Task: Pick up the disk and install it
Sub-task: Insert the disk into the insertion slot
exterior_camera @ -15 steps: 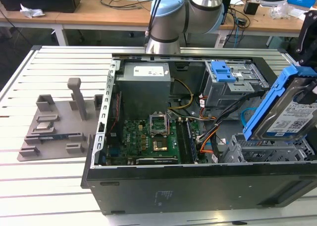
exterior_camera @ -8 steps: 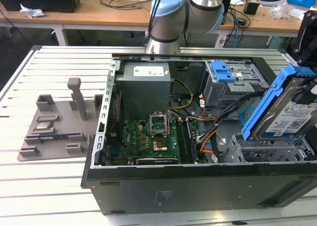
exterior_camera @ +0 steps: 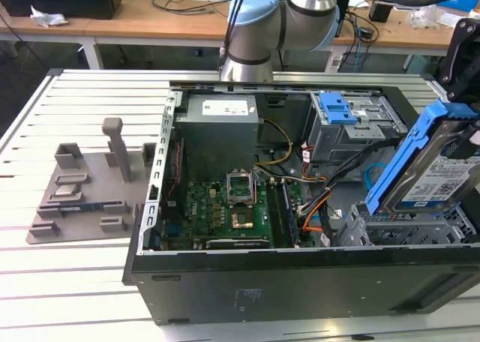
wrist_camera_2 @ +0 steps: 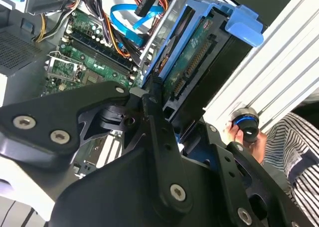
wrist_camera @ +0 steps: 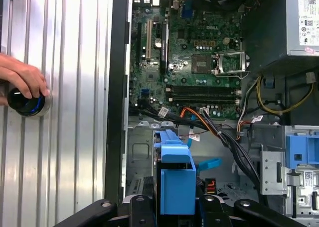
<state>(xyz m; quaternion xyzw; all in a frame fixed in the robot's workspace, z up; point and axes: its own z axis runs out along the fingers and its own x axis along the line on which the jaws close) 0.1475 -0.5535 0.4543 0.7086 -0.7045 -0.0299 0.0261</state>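
The disk (exterior_camera: 439,173), a silver-grey drive with a printed label in a bright blue bracket, hangs tilted at the exterior view's right. It sits over the metal drive cage (exterior_camera: 405,229) of the open computer case (exterior_camera: 300,282). My gripper (exterior_camera: 466,124) comes down from above and is shut on the disk's upper end. In the second wrist view the black fingers (wrist_camera_2: 154,95) clamp the blue-framed disk (wrist_camera_2: 199,53), whose circuit-board side shows. In the first wrist view the disk's blue bracket (wrist_camera: 177,182) stands edge-on between the gripper's arms (wrist_camera: 177,214), above the case floor.
Inside the case are the motherboard (exterior_camera: 225,207), a grey power supply box (exterior_camera: 221,113), a blue latch (exterior_camera: 337,106) and loose cables (exterior_camera: 315,207). A grey fixture plate (exterior_camera: 82,192) lies on the slatted table. A person's hand (wrist_camera: 22,77) holds a black knob (wrist_camera: 25,100) beside the case.
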